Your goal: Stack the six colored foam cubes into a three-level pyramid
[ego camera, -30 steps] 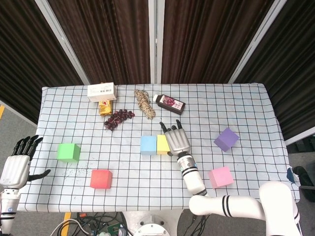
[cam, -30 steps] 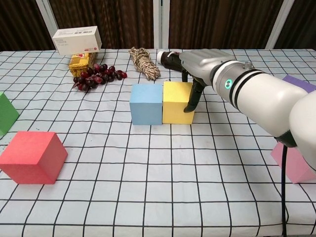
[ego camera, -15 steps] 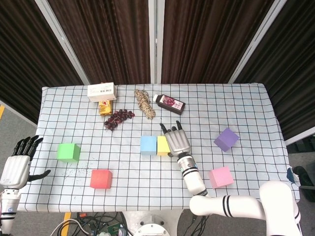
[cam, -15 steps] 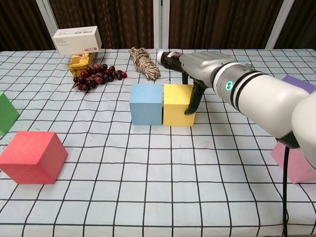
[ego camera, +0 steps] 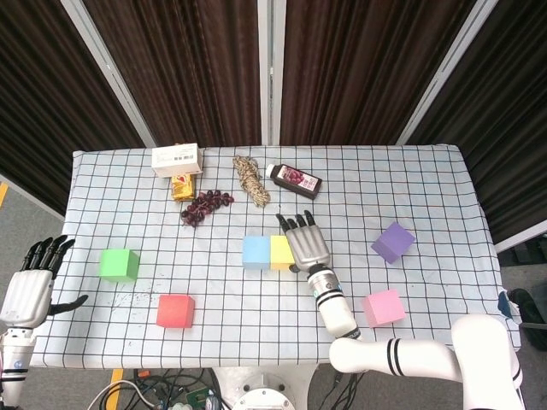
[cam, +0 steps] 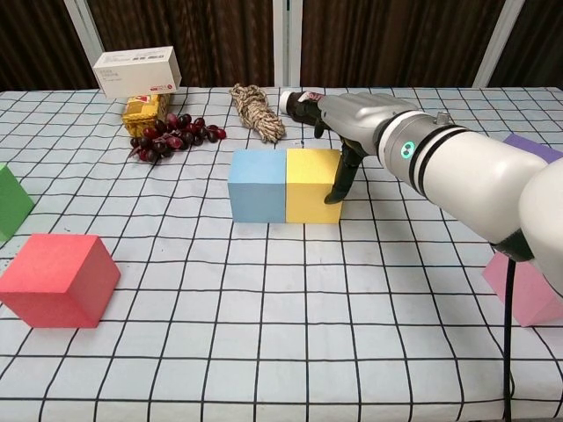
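The blue cube (ego camera: 255, 252) (cam: 257, 185) and the yellow cube (ego camera: 281, 252) (cam: 312, 185) stand side by side, touching, at mid-table. My right hand (ego camera: 306, 242) (cam: 352, 123) is spread out and presses against the yellow cube's right side, its thumb hanging down that face; it grips nothing. The purple cube (ego camera: 393, 242) (cam: 537, 148) lies to the right, and the pink cube (ego camera: 382, 307) (cam: 528, 290) near the front right. The green cube (ego camera: 119, 264) (cam: 10, 200) and the red cube (ego camera: 175, 311) (cam: 57, 280) sit on the left. My left hand (ego camera: 30, 286) hangs spread beyond the table's left edge.
Along the back of the checked cloth lie a white box (ego camera: 177, 159) (cam: 136, 70), a yellow snack pack (ego camera: 182, 186), a bunch of dark grapes (ego camera: 205, 205) (cam: 171, 136), a rope bundle (ego camera: 251, 180) (cam: 257, 112) and a dark bottle (ego camera: 294, 179).
My right hand has nudged the yellow cube, and the blue one with it, slightly to the left. The left hand has not moved.
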Robot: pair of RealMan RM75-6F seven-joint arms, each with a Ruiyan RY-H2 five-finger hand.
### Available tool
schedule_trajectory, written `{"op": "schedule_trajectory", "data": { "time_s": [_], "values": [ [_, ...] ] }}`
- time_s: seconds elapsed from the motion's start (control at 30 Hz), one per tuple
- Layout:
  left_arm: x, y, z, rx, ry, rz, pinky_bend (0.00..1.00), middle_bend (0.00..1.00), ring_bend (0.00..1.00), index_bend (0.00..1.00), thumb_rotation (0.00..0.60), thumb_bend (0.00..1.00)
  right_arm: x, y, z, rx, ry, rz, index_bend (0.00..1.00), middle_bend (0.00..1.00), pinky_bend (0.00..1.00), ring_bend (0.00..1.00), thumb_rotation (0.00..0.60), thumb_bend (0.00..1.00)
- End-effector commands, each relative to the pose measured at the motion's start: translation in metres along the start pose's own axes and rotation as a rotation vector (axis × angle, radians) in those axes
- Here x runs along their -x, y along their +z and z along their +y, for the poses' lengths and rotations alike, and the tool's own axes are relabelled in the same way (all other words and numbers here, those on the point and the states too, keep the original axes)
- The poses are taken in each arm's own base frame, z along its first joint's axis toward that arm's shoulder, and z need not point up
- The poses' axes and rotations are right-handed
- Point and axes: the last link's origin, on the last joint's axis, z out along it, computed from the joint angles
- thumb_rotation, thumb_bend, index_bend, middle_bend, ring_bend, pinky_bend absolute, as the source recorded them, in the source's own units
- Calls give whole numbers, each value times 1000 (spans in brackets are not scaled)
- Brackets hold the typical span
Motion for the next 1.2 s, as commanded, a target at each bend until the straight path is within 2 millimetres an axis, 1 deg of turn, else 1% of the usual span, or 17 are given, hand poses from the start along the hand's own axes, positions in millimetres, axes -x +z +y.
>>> {"op": "schedule_trajectory", "data": {
  "time_s": [0.03,0.17,0.23,0.37,0.47,0.67,0.8,0.9,1.03,1.1,1.2],
  "values": [
    [0,0,0,0,0,0,59,54,0,100,600,0,0,0,-1,-5,7,2,0,146,0,60,600,0],
    [0,0,0,-1,-3,2,59,54,0,100,600,0,-3,-2,-2,-15,23,9,0,116,0,41,600,0],
    [0,0,-1,0,-5,1,59,54,0,100,600,0,-7,-4,-1,-21,44,24,0,112,0,40,600,0],
    [0,3,1,8,-4,-8,60,54,0,100,600,0,-27,-11,6,-32,86,68,0,112,0,40,600,0],
    [-2,7,9,34,-8,-9,61,54,0,100,600,0,-44,-22,16,-33,120,113,0,118,0,40,600,0],
    [1,23,29,78,-45,-43,61,54,0,100,600,0,-76,-47,52,11,245,187,0,122,0,40,600,0],
    [8,37,46,102,-96,-75,62,54,0,100,600,0,-89,-72,77,15,380,203,0,123,0,40,600,0],
    [18,47,55,108,-104,-111,65,54,0,101,600,0,-93,-89,96,23,411,242,0,131,0,40,600,0],
    [34,59,65,107,-98,-158,74,54,0,101,600,0,-93,-107,111,23,430,261,0,134,0,37,600,0],
    [41,66,67,103,-70,-175,74,54,0,100,600,0,-93,-115,117,20,426,276,0,134,0,32,600,0],
    [47,74,66,95,0,-183,74,54,0,99,600,0,-94,-124,124,17,441,297,0,134,0,30,600,0]
  ]
}}
